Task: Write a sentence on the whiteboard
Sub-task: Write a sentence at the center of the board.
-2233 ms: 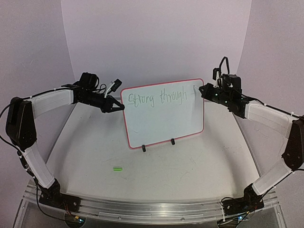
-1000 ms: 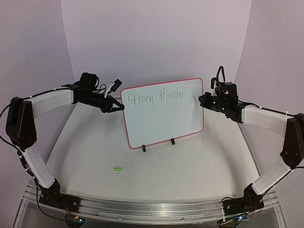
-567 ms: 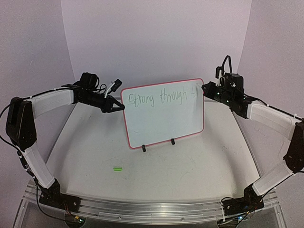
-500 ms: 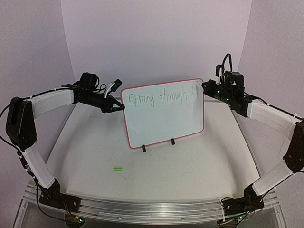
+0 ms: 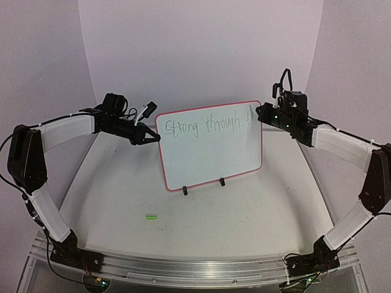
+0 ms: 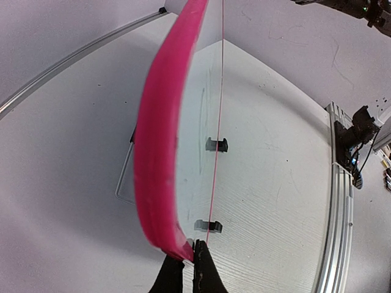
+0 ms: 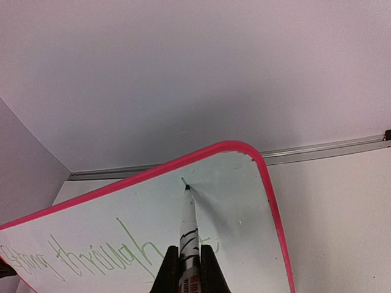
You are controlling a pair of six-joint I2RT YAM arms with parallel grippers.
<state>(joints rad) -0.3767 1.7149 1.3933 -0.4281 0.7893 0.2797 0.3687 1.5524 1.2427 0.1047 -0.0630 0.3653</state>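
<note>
Pale lilac walls curve behind a white table point(image 5: 256, 213), and the whiteboard point(image 5: 211, 152) stands upright on two black clip feet point(image 5: 185, 190) toward the far middle of that surface. Green writing runs along its top edge. The left gripper point(image 5: 154, 138) is clenched on the board's left edge, pinching the pink frame. The right gripper point(image 5: 261, 113) grasps a marker point(image 7: 188, 223) whose tip touches the board near its top right corner. A small green piece point(image 5: 151, 216) lies toward the table's near left. The board looks light, stiff and glossy, so it would likely slide or tip under pen pressure. The frame edge, clear of the writing, is the sensible place to hold.
</note>
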